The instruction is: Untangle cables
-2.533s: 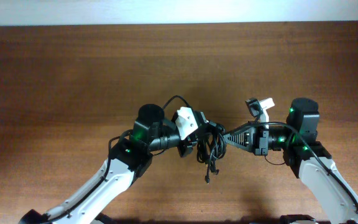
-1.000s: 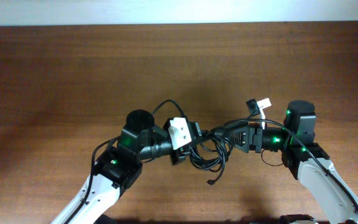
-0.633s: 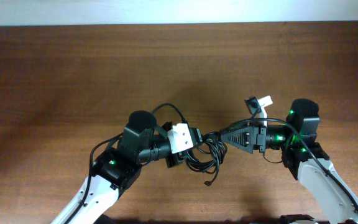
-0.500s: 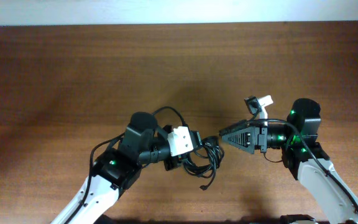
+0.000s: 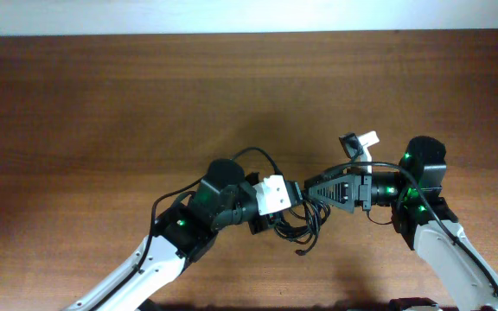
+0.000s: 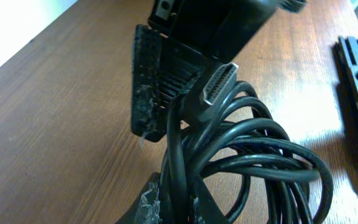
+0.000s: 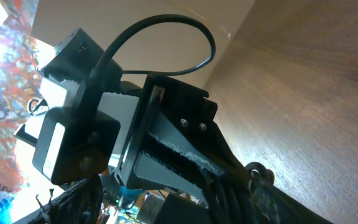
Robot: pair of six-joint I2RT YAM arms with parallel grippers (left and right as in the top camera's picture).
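The left claw (image 6: 159,157) has been carried sideways along the near edge of the tabletop (image 5: 102,104), towards the right claw (image 5: 311,192), and the cables (image 5: 299,226) have been carried with it. Half a second ago a clear gap was seen between the two claws. Now it is closed, and the tip of the right claw is just beside the white box (image 5: 273,192) mounted over the left one.

The left claw is pressed onto the cables: in its own wrist view several black strands are pinched between the ribbed pads (image 6: 151,87), and a silver plug (image 6: 219,84) stands above the loops. The bundle is near the near edge of the tabletop, a little right of the middle, and one loose end (image 5: 301,253) is let down towards that edge.

For the task little seems gained. The loops are still wound together and no cord has been drawn out. Probably the bundle is being offered to the right claw for a new grip.

The right claw is partly spread, though from above only its tapered outline is seen, and in its own view the dark parts overlap. The cords cannot be counted, and it is not clear whether the bundle touches the wood.
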